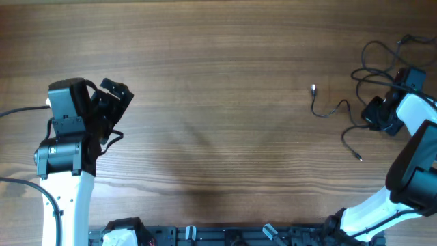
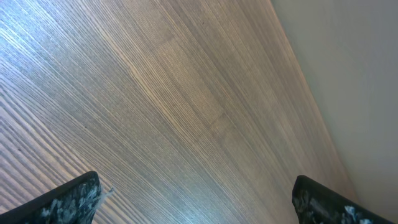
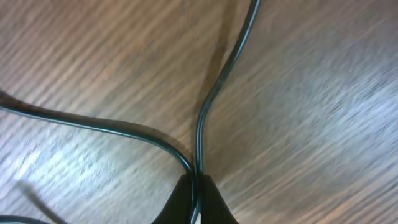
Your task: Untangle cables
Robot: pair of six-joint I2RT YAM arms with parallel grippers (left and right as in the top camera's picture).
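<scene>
Cables [image 3: 217, 87] tight in right tool [image 3: 196, 186]

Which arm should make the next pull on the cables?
Right. The right gripper is shut on the cables where two strands meet; the left gripper hangs open over the table, far from them.

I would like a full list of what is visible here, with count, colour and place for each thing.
table: one, brown wood, fills every view
cables: seemingly two, thin black, right side of table, looped together
rack: one, dark, bottom edge of overhead view
left arm: one, white and black, left side
right arm: one, white and black, right side
left gripper: one, black, open over bare wood
right gripper: one, black, shut on cables
</scene>
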